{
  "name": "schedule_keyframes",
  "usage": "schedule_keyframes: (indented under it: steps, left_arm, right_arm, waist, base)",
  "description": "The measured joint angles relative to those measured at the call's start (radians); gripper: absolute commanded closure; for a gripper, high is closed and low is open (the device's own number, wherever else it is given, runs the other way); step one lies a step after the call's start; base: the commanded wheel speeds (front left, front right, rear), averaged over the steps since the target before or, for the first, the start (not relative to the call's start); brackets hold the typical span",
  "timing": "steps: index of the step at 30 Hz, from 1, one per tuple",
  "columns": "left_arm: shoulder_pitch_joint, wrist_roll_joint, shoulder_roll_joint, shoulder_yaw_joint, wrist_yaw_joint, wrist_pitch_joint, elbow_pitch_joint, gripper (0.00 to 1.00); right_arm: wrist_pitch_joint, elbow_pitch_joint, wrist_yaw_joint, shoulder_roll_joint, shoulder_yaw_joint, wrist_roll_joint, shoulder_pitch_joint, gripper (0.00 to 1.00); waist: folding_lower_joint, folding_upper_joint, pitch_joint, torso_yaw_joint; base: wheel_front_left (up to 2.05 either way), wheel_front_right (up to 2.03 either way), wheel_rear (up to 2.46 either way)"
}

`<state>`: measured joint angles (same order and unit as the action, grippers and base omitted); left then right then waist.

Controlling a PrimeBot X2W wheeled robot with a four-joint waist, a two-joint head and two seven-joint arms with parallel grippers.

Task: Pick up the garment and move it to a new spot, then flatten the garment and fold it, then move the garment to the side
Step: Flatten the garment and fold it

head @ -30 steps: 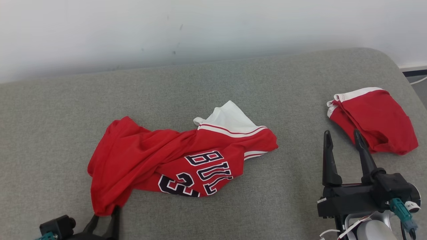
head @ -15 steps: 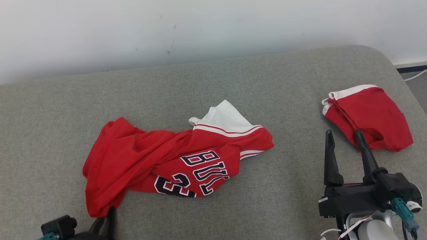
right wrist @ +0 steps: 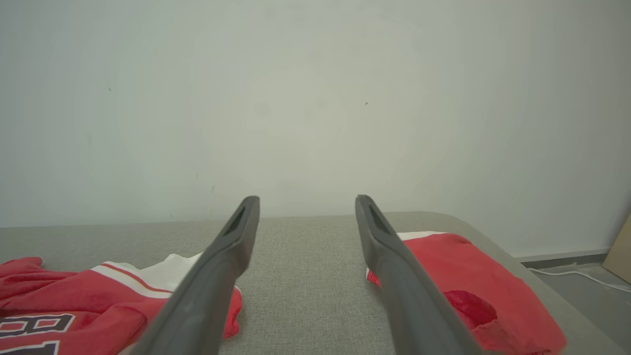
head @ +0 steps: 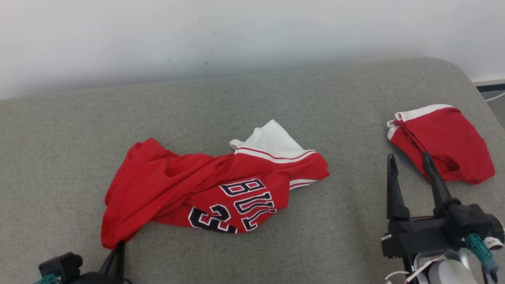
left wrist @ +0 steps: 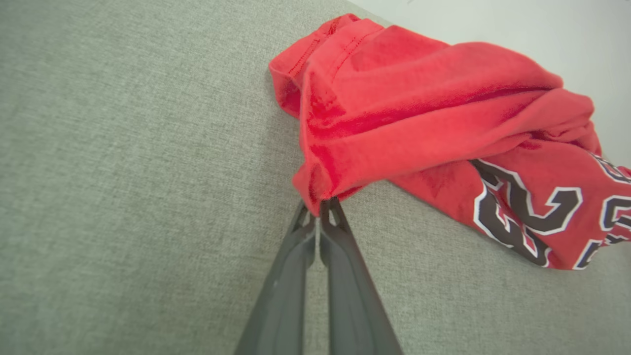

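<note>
**Red jersey [head: 205, 189] nipped at its near-left tip**

Grey woven pad [head: 276, 98] carries everything. We note the jersey crumpled around the middle of the pad, somewhat toward the left, lettering and number facing up, white trim toward the far edge. Our left gripper [left wrist: 319, 207] sits at the pad's near edge, jaws clenched on the lowest fold of red cloth; the wrist view shows just a small nip of fabric between the tips. Our right gripper [head: 408, 157] hovers over the near-right part of the pad, jaws spread wide, holding nothing.

Risks, as we judge them: the bite is shallow, so a quick lift could let the cloth slide out. The nip may hold one layer or several bunched; we cannot tell which, and a lift could raise a twisted rope rather than a clean hem. Dragging across the woven pad adds friction and could pull the grip loose.

Room: a second red piece [head: 446, 146], folded, lies near the far-right rounded corner, just beyond the right gripper's tips; a move that way risks sweeping or overlapping it. A wall [head: 236, 35] runs along the far edge. Open pad lies wide to the left, along the far side, and between the two red pieces. Past the right edge we see floor with a cable [right wrist: 572, 275].
</note>
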<state>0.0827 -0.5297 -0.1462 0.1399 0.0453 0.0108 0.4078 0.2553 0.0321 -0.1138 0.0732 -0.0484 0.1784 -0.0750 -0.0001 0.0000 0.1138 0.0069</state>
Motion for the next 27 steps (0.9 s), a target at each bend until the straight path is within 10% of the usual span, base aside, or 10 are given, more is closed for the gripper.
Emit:
schedule_keyframes:
  steps: [15, 27]
  left_arm:
    - [-0.053, 0.015, -0.06, 0.062, 0.043, -0.038, -0.12, 1.0]
    - [0.015, 0.019, -0.002, 0.159, 0.061, -0.082, -0.186, 1.0]
  right_arm:
    - [-0.356, 0.129, 0.176, 0.114, -0.085, 0.033, -0.249, 0.0]
    - [-0.764, 0.349, 0.203, 0.138, -0.07, 0.144, -0.558, 0.0]
  waist:
    - [0.0, 0.0, 0.016, 0.044]
    - [0.0003, 0.0, 0.087, 0.136]
  base:
    - [0.0, 0.0, 0.0]
    - [0.0, 0.0, 0.0]
